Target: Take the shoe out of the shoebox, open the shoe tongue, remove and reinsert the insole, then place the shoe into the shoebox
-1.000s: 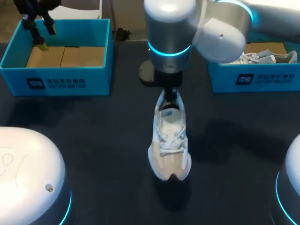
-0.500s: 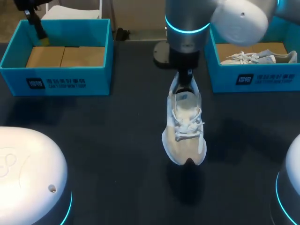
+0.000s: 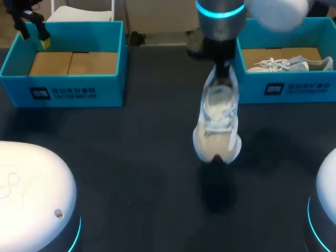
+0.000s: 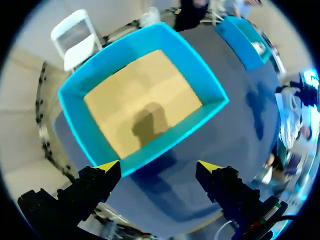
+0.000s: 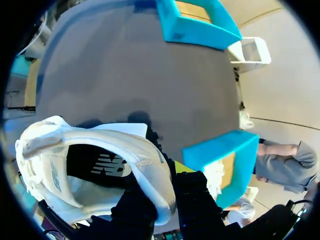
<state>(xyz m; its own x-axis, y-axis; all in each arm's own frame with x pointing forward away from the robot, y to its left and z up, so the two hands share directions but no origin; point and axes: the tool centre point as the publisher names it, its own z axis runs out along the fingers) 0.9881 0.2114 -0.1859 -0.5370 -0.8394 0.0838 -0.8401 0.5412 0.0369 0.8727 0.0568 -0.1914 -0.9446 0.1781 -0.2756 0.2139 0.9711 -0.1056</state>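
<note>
A white lace-up shoe hangs toe-down above the dark table, just left of the right blue shoebox. My right gripper is shut on its heel collar. In the right wrist view the shoe shows its dark inside, with the collar pinched in my right gripper. A second shoe lies in the right shoebox. My left gripper hovers open over the far left corner of the empty left shoebox. Nothing sits between the fingers of the left gripper, which looks down at that box.
Both blue boxes stand along the table's back edge, and the left one shows only its cardboard floor. White arm bases bulge in at the near left and near right. Dark table lies between them.
My right arm has carried the shoe rightward and toward the back, close to the right shoebox. The left gripper shifted slightly left above the left box.
</note>
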